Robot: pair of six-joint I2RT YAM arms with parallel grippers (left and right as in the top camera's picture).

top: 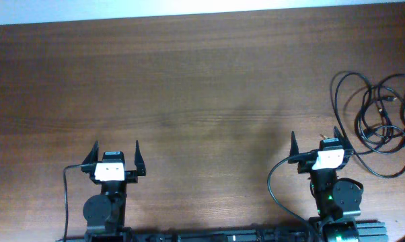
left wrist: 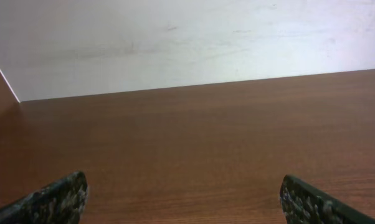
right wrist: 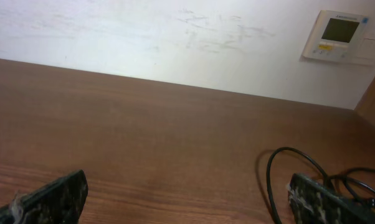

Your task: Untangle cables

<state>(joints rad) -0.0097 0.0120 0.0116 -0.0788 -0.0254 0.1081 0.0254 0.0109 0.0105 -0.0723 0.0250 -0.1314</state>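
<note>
The cables [top: 379, 121] are thin black cords looped in a loose tangle on the brown table at the far right of the overhead view. One loop of them shows in the right wrist view [right wrist: 273, 180], beside the right finger. My right gripper [top: 315, 142] is open and empty, just left of and nearer than the tangle; its fingers show in the right wrist view [right wrist: 187, 202] wide apart. My left gripper [top: 116, 151] is open and empty at the near left, far from the cables. Its fingers show in the left wrist view [left wrist: 184, 199].
The wooden table [top: 189, 87] ends at a white wall [left wrist: 175, 43] at the far side. A wall control panel [right wrist: 340, 36] shows in the right wrist view. The tangle lies close to the table's right edge.
</note>
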